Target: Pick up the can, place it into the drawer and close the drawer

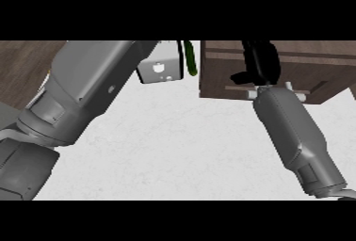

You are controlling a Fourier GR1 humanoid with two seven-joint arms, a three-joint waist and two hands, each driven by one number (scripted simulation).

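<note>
White counter fills most of the head view, mottled and pale. Left forearm next in size, a thick grey limb running from the lower left up toward the top centre, blocking a big slice of the counter and the dark wood surface behind it. The left hand itself is out of sight past the top edge, so finger state cannot be told. Just beside that arm's upper end sits a small light grey boxy piece with a thin green curved strip at its right; what these are is unclear. Brown wooden drawer unit at upper right, its front face carrying a pale bar handle. Right forearm rises from the lower right to that front. Right hand, black, lies against the drawer front above the handle, fingers extended upward rather than curled, gripping nothing visible. The can shows nowhere; its place cannot be told.
</note>
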